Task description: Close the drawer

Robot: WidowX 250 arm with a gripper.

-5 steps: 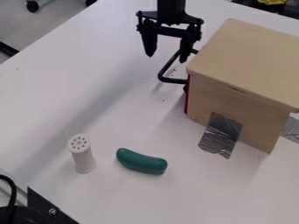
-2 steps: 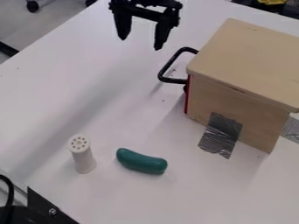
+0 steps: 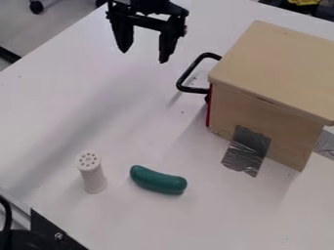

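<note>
My gripper hangs spread wide, empty, toward desk's upper-left edge. Drawer looks shut; best lift straight up, giving handle wide berth.

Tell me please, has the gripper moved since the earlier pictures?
Yes, the gripper has moved toward the left of the view, away from the black handle, which has kept its place.

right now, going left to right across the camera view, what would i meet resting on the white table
white shaker → green toy vegetable → wooden box
</note>
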